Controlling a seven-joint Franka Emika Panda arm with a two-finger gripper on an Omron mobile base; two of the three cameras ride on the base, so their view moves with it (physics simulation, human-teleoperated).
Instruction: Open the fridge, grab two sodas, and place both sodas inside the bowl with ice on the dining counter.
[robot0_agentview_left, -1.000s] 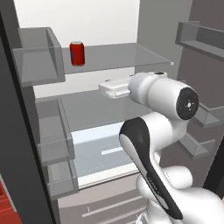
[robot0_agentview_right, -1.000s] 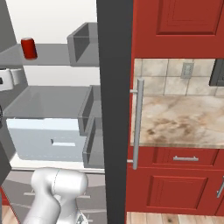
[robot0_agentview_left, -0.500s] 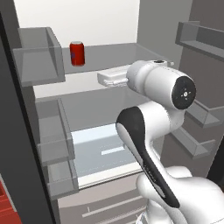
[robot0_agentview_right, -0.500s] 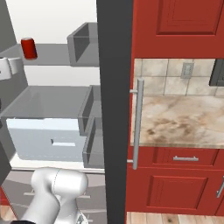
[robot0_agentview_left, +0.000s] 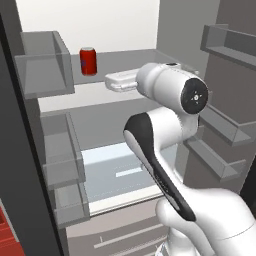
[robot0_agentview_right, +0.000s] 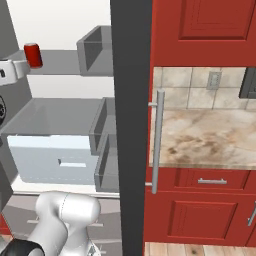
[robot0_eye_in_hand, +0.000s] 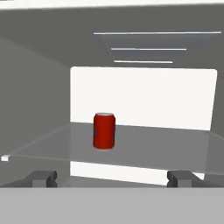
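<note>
Kitchen: open fridge (robot0_agentview_left: 125, 105), red cabinets (robot0_agentview_right: 205, 220), marbled countertop (robot0_agentview_right: 210, 140), tiled backsplash (robot0_agentview_right: 190, 90).

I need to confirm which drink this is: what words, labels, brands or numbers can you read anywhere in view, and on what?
No readable text anywhere.
Soda can: plain red with a small dark-blue patch on its side, too blurred to read.
Fridge shelves: no labels.

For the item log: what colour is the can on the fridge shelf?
Red body, silvery-grey top; the can shows best in the hand view.
</note>
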